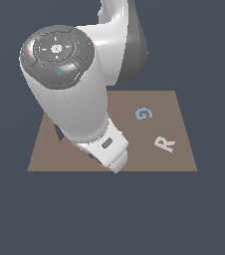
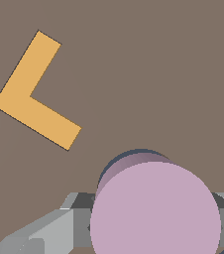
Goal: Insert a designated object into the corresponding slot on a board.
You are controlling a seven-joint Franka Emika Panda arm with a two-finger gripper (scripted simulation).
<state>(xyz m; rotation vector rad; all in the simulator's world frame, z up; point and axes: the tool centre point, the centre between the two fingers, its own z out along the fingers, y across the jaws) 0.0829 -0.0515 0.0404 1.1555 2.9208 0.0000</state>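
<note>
In the wrist view the end effector (image 2: 153, 225) has its fingers closed against the sides of the pink disc (image 2: 155, 211), which hangs just above the brown board (image 2: 148, 64). A thin dark crescent of the round hole (image 2: 134, 154) shows at the disc's far edge, so the disc seems nearly over the hole but slightly offset. The main risk is that offset: released or pressed down now, the disc's rim could catch the hole's edge and sit tilted or slide onto the board. The hole looks empty. An orange L-shaped piece (image 2: 34, 92) lies flat nearby, well apart. In the exterior view the arm (image 1: 69, 94) hides the disc and hole; a white R (image 1: 165, 144) and a blue spiral (image 1: 144, 114) lie on the board.
</note>
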